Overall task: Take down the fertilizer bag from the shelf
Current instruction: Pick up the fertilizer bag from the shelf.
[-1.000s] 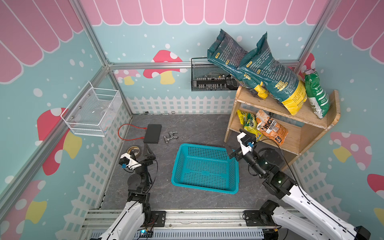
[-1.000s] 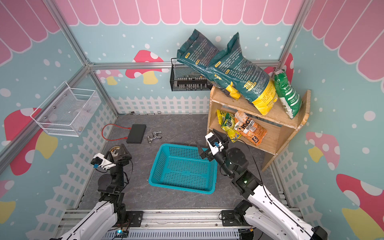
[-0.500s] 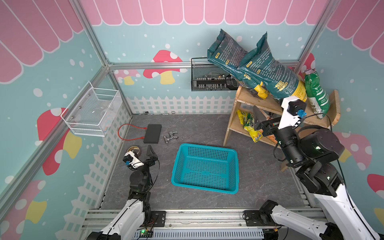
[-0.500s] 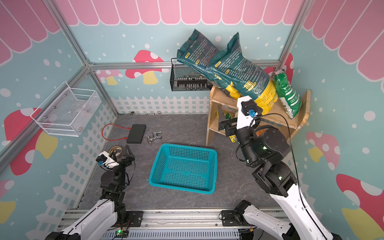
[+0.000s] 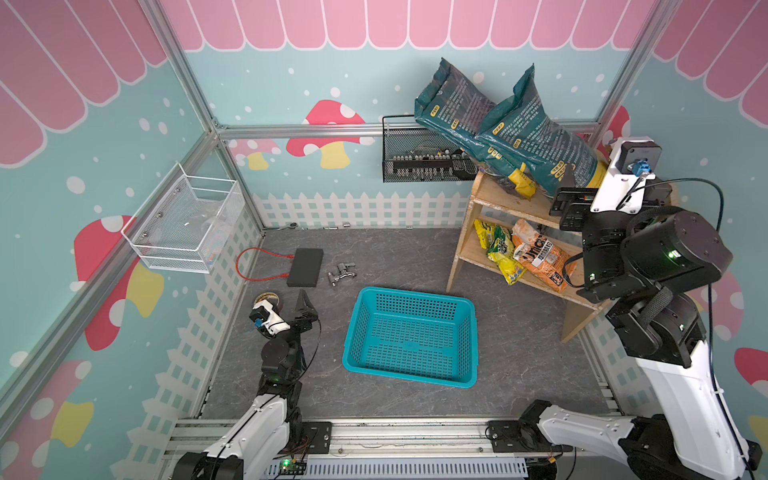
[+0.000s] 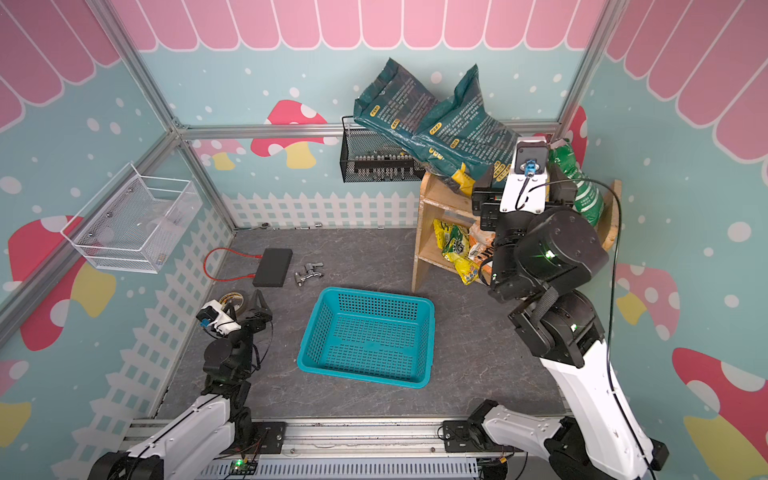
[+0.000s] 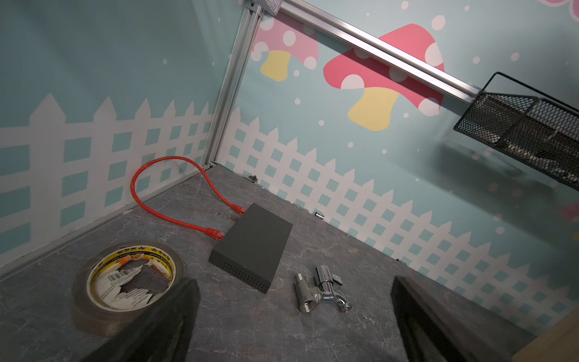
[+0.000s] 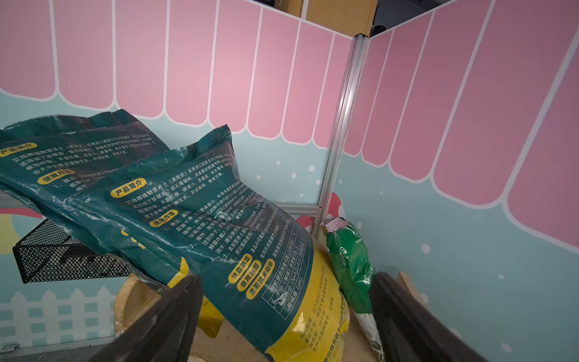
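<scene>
My right gripper (image 8: pixel 285 280) gapes wide, holding nothing, just before the fertilizer bag (image 8: pixel 219 219) (yellow end down). It leans on the top tier of the shelf (image 5: pixel 505 203), long axis slanting up toward the back wall (image 5: pixel 291 62).

The right arm (image 5: pixel 648 257) is covering the wooden shelf's (image 5: pixel 507 203) right end in both top views. In a top view it is also hiding most of the orange bag (image 6: pixel 480 237) on the lower tier. Items inside the black wire-mesh basket (image 5: pixel 415 174) are showing too small to name.

Right tool (image 8: pixel 283 282) high, left tool (image 7: pixel 293 282) low, both agape.
</scene>
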